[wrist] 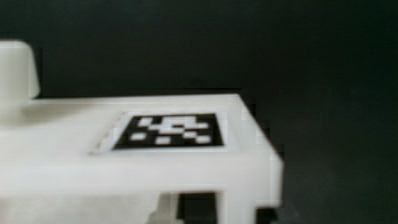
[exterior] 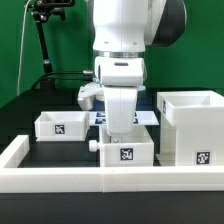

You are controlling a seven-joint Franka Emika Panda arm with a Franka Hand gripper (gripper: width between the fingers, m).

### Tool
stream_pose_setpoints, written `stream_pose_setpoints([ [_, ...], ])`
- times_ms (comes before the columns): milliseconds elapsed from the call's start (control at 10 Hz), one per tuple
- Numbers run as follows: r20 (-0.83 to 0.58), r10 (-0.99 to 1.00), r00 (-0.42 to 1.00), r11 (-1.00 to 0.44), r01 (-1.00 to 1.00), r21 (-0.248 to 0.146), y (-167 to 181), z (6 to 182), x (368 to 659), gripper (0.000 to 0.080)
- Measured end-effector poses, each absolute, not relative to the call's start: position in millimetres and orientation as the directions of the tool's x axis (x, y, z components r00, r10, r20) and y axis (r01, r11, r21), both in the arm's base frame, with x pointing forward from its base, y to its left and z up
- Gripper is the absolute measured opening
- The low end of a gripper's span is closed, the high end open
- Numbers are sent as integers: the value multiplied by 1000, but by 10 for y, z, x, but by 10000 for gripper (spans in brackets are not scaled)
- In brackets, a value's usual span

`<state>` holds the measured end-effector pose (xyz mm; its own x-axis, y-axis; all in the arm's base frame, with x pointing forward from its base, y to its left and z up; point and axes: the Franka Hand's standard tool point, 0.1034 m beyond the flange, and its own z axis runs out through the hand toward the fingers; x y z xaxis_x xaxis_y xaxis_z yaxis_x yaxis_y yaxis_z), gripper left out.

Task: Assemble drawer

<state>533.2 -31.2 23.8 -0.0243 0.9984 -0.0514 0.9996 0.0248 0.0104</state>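
A white drawer part point(wrist: 71, 165) fills much of the blurred wrist view. A black-and-white square tag point(wrist: 173, 132) lies flat on its broad face, near one corner. Dark counter point(wrist: 267, 45) spreads beyond it. A pale white block point(wrist: 15, 70) stands at the part's edge, too blurred to identify.

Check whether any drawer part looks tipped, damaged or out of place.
Nothing stands out. The housing stands square at the exterior view's right, opening upward. The second tray sits flat at that view's left; the near tray sits level under the gripper, beside the low wall. No cracks or stray bits show.
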Motion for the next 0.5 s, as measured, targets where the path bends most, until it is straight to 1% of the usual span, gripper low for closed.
stream_pose_setpoints([
  [300,-51,999,-18,18,1000,8,-314,225,5324,42],
  [500,-45,999,-6,6,1000,6,-230,189,5345,42],
])
